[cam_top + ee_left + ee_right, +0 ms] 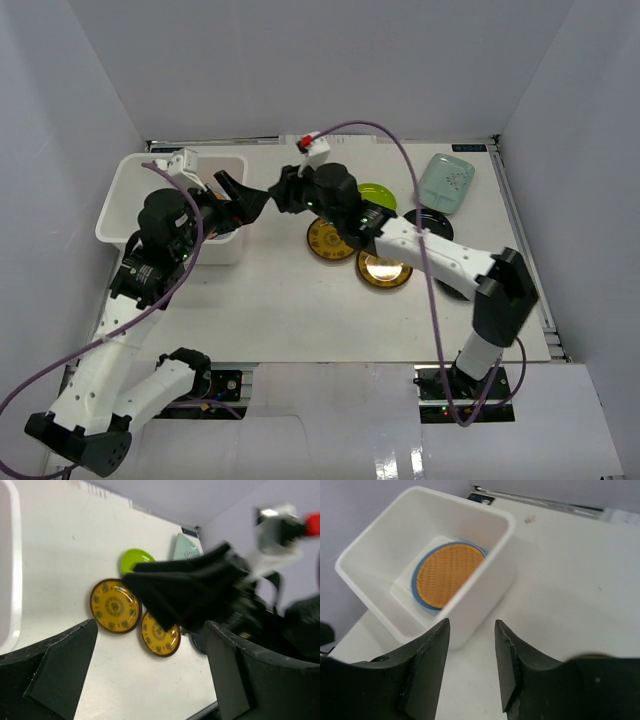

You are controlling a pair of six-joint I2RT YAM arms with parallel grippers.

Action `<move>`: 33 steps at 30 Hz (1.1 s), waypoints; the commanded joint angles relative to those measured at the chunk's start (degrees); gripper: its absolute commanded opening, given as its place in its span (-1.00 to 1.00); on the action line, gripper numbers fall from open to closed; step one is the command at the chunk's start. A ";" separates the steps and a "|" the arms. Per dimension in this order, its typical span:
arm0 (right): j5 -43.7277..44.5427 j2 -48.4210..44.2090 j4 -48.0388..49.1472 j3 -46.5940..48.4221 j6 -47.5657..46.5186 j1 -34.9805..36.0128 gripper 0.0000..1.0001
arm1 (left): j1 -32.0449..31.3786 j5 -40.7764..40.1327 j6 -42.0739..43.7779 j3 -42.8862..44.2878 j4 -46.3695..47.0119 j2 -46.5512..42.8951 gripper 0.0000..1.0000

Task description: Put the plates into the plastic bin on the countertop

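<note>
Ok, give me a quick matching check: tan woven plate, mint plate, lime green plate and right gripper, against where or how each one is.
Things: 1 tan woven plate; 2 mint plate; 3 lime green plate; 4 right gripper.
States: A open, empty; B near the far right corner of the countertop; C in the plastic bin, on a blue plate; D on the countertop, just beyond the two brown-and-gold plates.
Pairs: 1-C; 2-B; 3-D; 4-A.
</note>
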 commanded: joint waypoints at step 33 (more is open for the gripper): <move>-7.64 -41.55 7.25 -73.35 18.68 -37.04 0.12 | -14.06 -15.99 -5.50 -3.63 27.73 55.75 0.34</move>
